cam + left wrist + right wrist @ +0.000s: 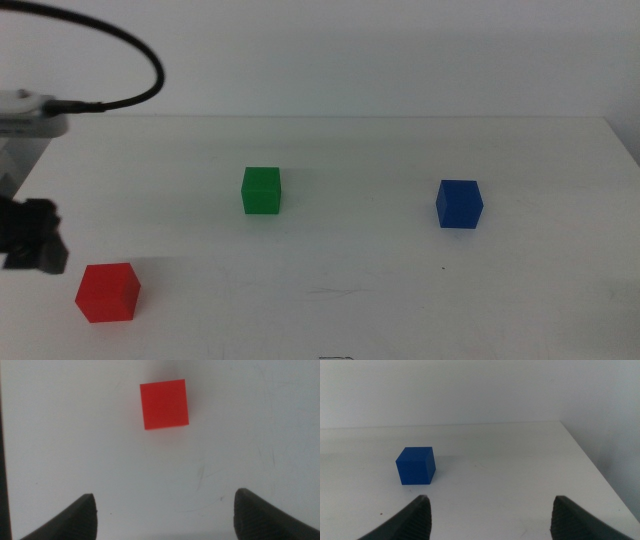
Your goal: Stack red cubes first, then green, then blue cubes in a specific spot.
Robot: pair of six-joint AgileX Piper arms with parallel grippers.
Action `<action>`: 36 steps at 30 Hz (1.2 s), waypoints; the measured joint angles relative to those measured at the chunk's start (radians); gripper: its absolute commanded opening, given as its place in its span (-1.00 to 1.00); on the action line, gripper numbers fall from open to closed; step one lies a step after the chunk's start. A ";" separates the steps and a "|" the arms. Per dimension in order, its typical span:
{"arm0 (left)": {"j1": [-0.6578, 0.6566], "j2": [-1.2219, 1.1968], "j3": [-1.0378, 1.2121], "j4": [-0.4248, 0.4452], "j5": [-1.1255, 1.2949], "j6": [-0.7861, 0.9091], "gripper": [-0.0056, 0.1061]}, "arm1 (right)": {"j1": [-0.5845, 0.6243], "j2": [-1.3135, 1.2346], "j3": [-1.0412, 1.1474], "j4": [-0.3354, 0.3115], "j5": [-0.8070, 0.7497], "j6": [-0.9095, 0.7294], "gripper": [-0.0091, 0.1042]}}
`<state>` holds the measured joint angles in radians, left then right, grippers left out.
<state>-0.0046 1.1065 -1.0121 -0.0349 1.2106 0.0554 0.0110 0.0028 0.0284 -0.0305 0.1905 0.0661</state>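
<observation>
Left gripper (165, 510): jaws spread wide, nothing held. It hangs above the white table (400, 320), with the red cube (164, 404) ahead of the jaws and clear of both. In the middle view this gripper (30, 235) shows at the 9 o'clock edge, just up and to the side of the red cube (108, 292), not touching it.

Right gripper (490, 515): jaws also wide apart, nothing held. Out of the middle view. The blue cube (416, 465) sits ahead of it, nearer one jaw.

Cube positions, middle view, taken from the table centre:
- red cube at 8 o'clock, near the front edge;
- green cube (261, 190) at 10 o'clock;
- blue cube (459, 204) at 2 o'clock.

All three stand flat and well apart; none is stacked. A faint grey scuff line (335, 292) marks the bare tabletop at 6 o'clock.
</observation>
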 measured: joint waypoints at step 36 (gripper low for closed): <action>-0.001 0.606 -0.038 -0.045 -0.285 0.018 0.70 | 0.000 0.000 0.000 0.000 0.000 0.000 0.24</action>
<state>-0.0056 1.7129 -1.0501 -0.0798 0.9252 0.0736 0.0110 0.0028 0.0284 -0.0305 0.1905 0.0661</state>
